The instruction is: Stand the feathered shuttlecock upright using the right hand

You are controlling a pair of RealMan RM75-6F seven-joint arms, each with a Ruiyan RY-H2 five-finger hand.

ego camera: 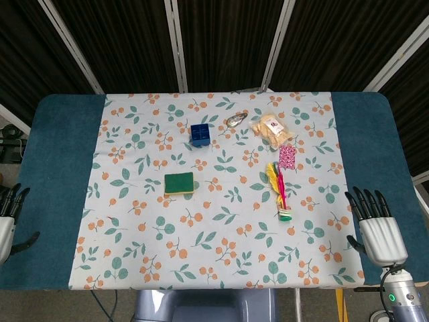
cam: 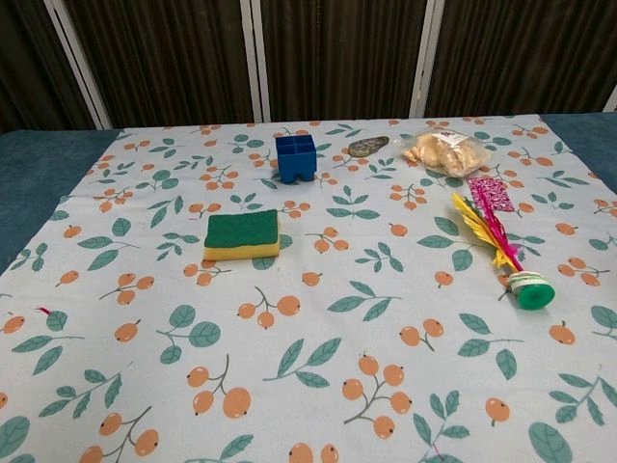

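So, your layout, biggest thing down:
Tablecloth (ego camera: 134, 201): leaf-and-berry print; everything lies on it.
Right hand (ego camera: 379, 231): near right edge, fingers spread, holding nothing.
Left hand (ego camera: 8, 218): near left edge, only partly in view, fingers apart, empty.
Feathered shuttlecock (ego camera: 280, 191): lying flat, right of centre; long axis runs near to far, green base (cam: 531, 289) toward you, feathers pointing away.
Relation: it lies left of and slightly beyond your right hand, far closer to it than to the left.
Snack bag (ego camera: 269, 129): its label is too small to read.
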